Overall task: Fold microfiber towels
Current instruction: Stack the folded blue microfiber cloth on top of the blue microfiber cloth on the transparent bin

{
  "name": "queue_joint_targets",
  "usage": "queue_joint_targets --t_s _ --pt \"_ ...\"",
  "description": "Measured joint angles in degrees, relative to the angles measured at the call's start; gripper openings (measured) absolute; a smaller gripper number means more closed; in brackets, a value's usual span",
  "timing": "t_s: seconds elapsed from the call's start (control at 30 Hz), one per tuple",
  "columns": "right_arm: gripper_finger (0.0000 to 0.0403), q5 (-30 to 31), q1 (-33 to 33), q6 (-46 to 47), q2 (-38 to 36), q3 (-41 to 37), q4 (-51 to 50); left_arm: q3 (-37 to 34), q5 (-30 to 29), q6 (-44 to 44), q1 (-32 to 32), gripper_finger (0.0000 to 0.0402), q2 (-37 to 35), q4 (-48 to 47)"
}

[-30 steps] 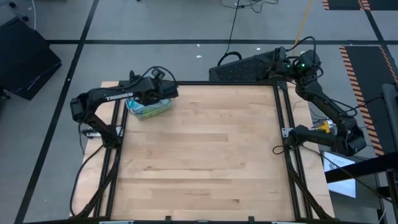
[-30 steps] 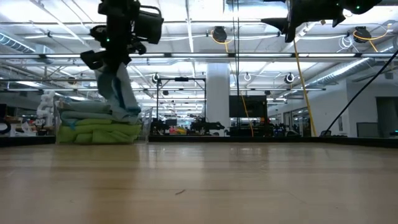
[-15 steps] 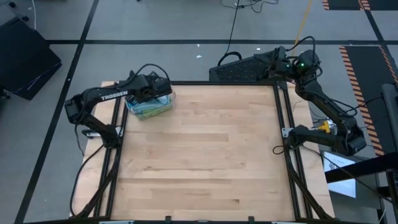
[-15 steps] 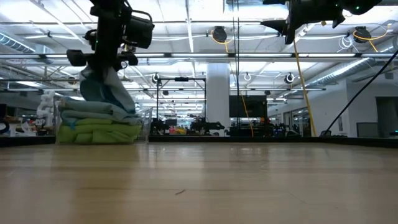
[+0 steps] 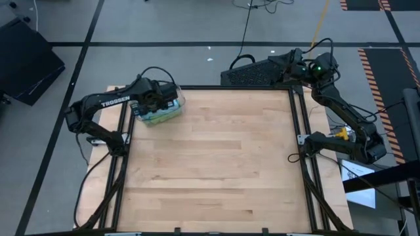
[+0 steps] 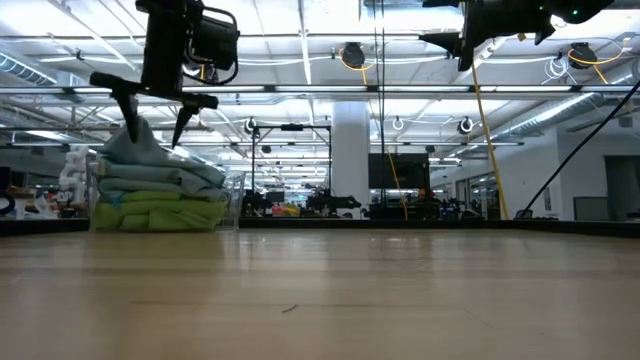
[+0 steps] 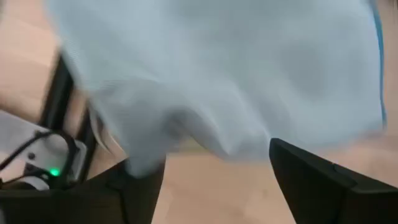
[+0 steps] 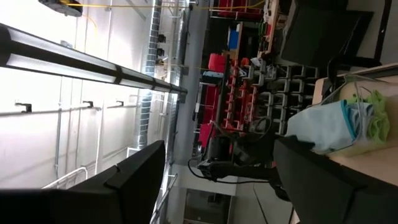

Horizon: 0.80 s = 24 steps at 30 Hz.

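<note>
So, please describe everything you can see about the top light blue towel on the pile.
The top light blue towel is soft cloth, rumpled and peaked rather than flat. It crowns a stack of folded blue towels over lime green ones inside the clear bin, at the table's far left corner. The open left gripper straddles its peak; whether a finger touches it is unclear.

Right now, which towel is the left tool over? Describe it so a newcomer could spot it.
Find the clear plastic bin at the table's far left corner, holding the towel stack. It is the top light blue towel, peaked and rumpled under the open left tool; those below lie flat, the lowest ones lime green.
</note>
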Motion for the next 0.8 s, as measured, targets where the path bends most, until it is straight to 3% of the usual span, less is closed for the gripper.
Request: queue_joint_targets --t_s 0.13,0.27,0.4,0.57,0.7,0.8 --pt "0.0290 0.00 0.02 -0.30 0.00 0.00 0.00 1.96 5.25 5.13 -0.42 0.0288 -2.65 0.85" --pt "0.0290 -0.04 0.11 -0.65 0.00 0.00 -0.04 6.82 1.49 6.50 -0.53 0.0257 -5.30 0.86" --pt "0.0290 -0.51 0.13 -0.81 0.00 0.00 -0.02 9.92 -1.83 8.97 2.81 0.0200 -6.33 -1.34" --pt "0.0290 -1.74 0.14 -1.09 -0.02 0.00 -0.42 9.37 3.55 21.37 11.30 0.0105 -4.04 -1.82" --pt "0.0290 -1.73 0.13 -1.49 -0.02 0.00 -1.09 9.35 4.11 31.95 15.42 0.0033 0.68 -1.95" --pt "0.0290 -1.74 0.13 -1.49 -0.02 -0.02 -1.31 9.33 5.87 35.96 17.82 0.0007 5.81 -3.15"
